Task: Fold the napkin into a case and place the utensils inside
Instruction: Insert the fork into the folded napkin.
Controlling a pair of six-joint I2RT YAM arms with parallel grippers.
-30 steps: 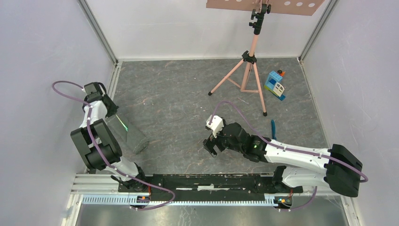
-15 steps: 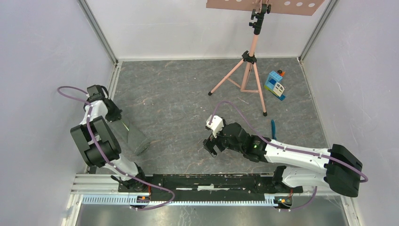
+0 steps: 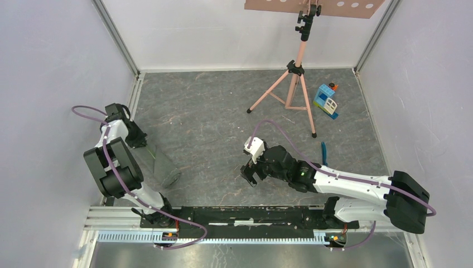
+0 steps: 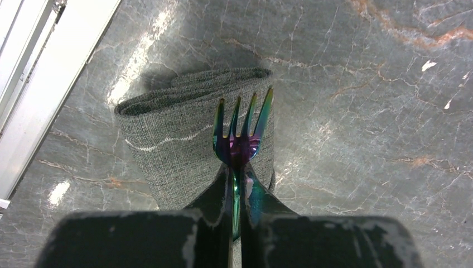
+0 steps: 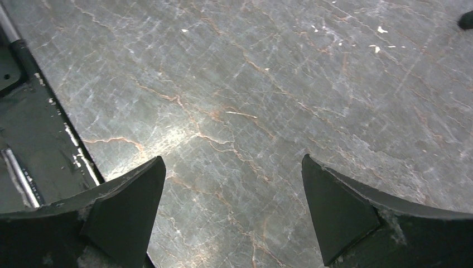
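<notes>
The dark grey napkin [image 3: 160,166] lies folded on the floor at the left; in the left wrist view [image 4: 167,145] it shows a rolled far edge and a pale stitched line. My left gripper [image 4: 237,170] is shut on an iridescent blue-teal fork [image 4: 241,134]. The fork's tines point away, over the napkin's right part. In the top view the left gripper [image 3: 139,142] sits at the napkin's far end. Another slim blue utensil [image 3: 323,152] lies on the floor beside the right arm. My right gripper [image 3: 249,174] is open and empty over bare floor [image 5: 231,167].
A pink tripod stand [image 3: 293,84] stands at the back centre. A blue-and-white toy block house [image 3: 326,100] sits at the back right. A pale metal rail [image 4: 33,84] runs along the left wall, close to the napkin. The black base rail [image 3: 245,215] runs along the near edge.
My left wrist has shifted a little right and nearer, lowering the fork over the napkin. The right arm has not moved.
</notes>
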